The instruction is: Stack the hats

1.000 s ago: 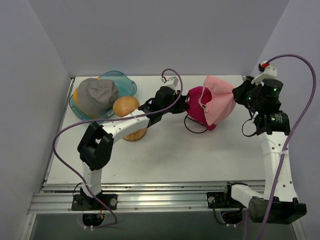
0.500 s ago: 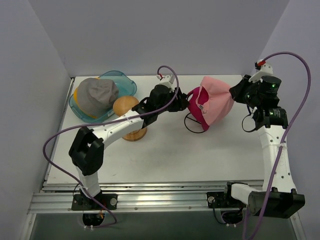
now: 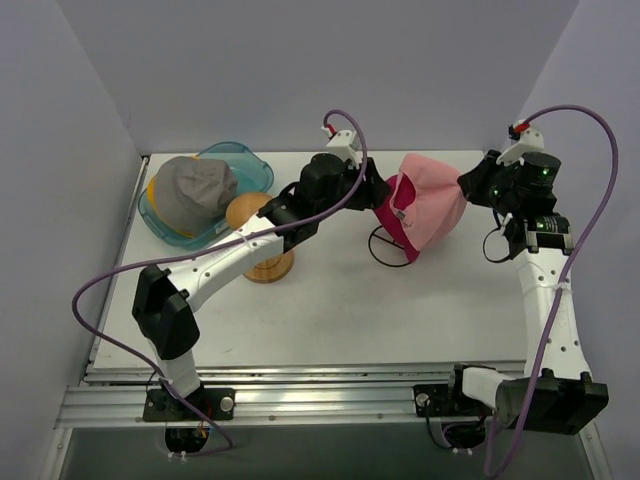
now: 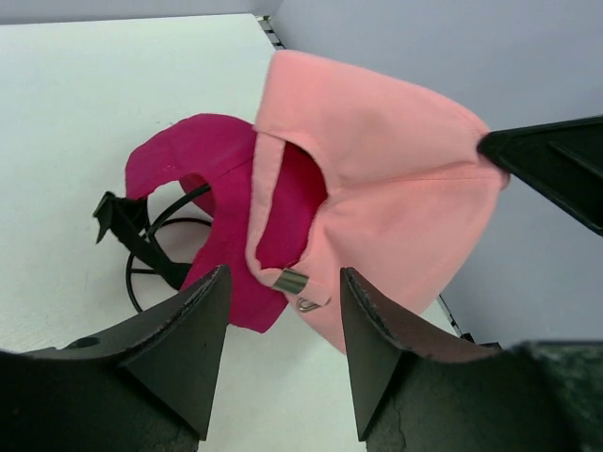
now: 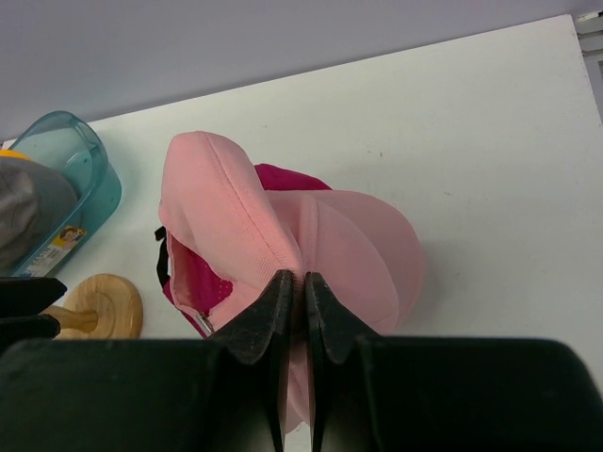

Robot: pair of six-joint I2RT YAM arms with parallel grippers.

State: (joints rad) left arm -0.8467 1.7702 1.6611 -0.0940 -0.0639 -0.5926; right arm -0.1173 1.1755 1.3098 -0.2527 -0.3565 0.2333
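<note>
The light pink cap (image 3: 432,205) is draped over the magenta cap (image 3: 395,222) at the table's back right. My right gripper (image 3: 468,193) is shut on the pink cap's crown; the pinched fabric shows in the right wrist view (image 5: 297,282). My left gripper (image 3: 372,190) is open and empty, just left of both caps, which fill its wrist view: pink cap (image 4: 386,179), magenta cap (image 4: 207,188). The grey cap (image 3: 192,190) lies over the yellow-orange bucket hat (image 3: 152,190) in the tub at the back left.
A translucent teal tub (image 3: 245,165) holds the grey and yellow hats. A round-topped wooden hat stand (image 3: 255,235) stands under my left forearm. A black strap or wire loop (image 3: 385,250) lies by the magenta cap. Walls close in on three sides.
My left gripper has moved up and back, staying left of the caps. My right gripper has shifted the pink cap slightly left, further over the magenta cap.
</note>
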